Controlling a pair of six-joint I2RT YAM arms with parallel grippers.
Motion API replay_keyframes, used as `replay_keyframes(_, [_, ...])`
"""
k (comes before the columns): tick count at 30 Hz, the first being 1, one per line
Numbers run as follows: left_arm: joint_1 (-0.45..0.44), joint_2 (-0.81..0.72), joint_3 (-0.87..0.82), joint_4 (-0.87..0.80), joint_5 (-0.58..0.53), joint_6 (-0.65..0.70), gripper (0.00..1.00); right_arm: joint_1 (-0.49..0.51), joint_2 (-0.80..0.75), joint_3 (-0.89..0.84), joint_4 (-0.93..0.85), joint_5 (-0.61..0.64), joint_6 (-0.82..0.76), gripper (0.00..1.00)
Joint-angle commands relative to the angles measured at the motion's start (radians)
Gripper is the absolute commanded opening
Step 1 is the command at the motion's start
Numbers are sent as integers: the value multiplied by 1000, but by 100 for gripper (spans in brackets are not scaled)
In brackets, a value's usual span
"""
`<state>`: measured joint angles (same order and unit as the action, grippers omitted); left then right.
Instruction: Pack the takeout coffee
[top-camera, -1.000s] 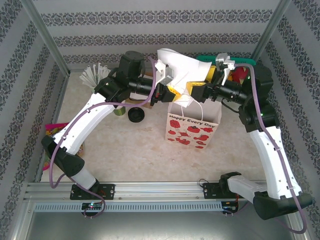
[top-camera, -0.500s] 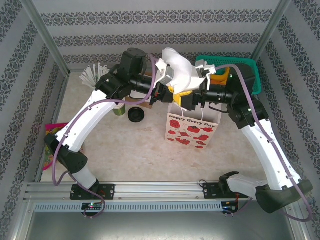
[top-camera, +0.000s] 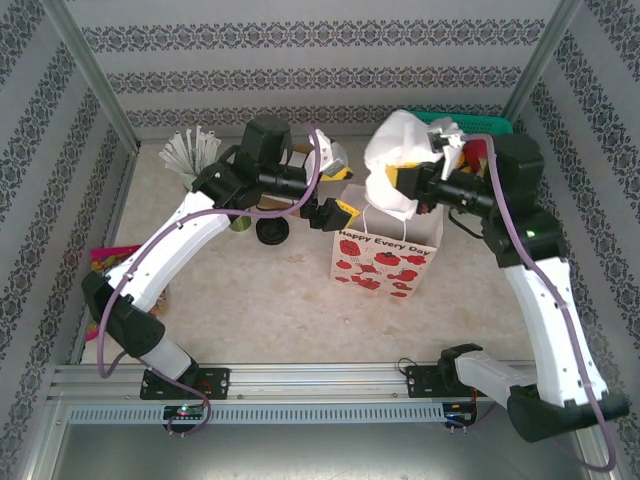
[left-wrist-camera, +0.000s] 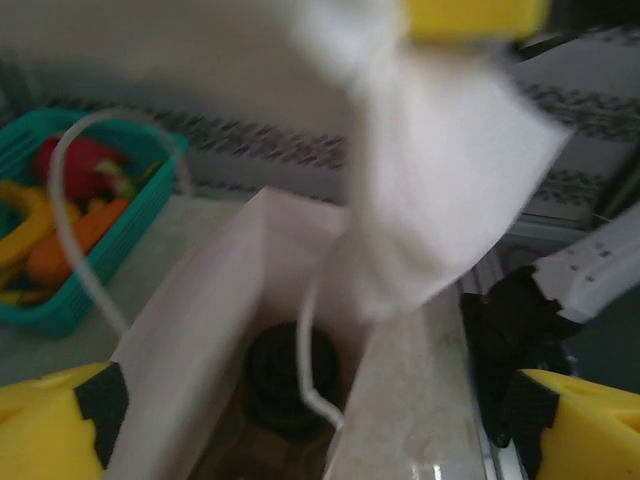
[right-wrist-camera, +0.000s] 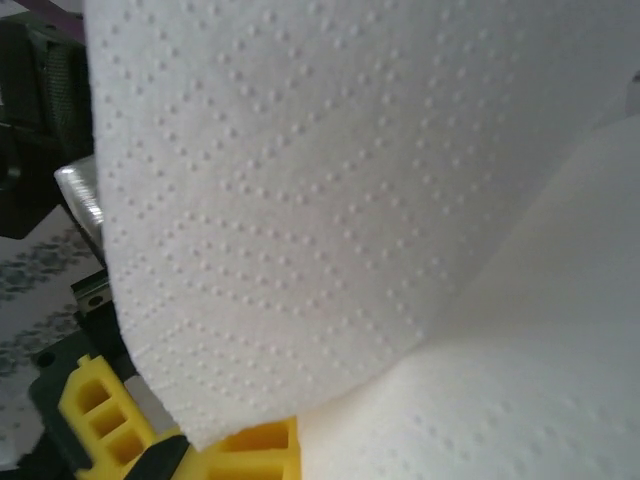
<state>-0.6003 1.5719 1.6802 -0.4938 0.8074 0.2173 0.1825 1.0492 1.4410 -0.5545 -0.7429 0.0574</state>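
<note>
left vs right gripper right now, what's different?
The left gripper is open and empty; the right gripper is shut on a white napkin. The left gripper sits by the left edge of the paper bag mouth; the right gripper holds the napkin above that mouth. Shared: yellow fingers, both close to the bag's open top.

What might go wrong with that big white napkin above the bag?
The napkin, pinched in the right gripper, hangs wide and loose over the paper bag; it may catch on the edge and drop outside. The bag stands free, with the open left gripper beside it, so a push could tip it and the lidded cup inside.
</note>
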Motion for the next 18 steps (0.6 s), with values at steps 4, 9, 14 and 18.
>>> replay_keyframes(4, [-4, -57, -85, 163, 4, -106, 99, -37, -38, 27, -197, 86, -327, 0])
replay_keyframes(9, [-46, 2, -53, 94, 64, 26, 97, -37, 30, 91, -265, 150, -481, 0])
replay_keyframes(14, [-63, 98, 54, -33, 196, 100, 92, -40, 46, 147, -307, 284, -572, 0])
replay_keyframes(18, [-71, 140, 81, -32, 132, 98, 92, -54, 44, 177, -337, 288, -603, 0])
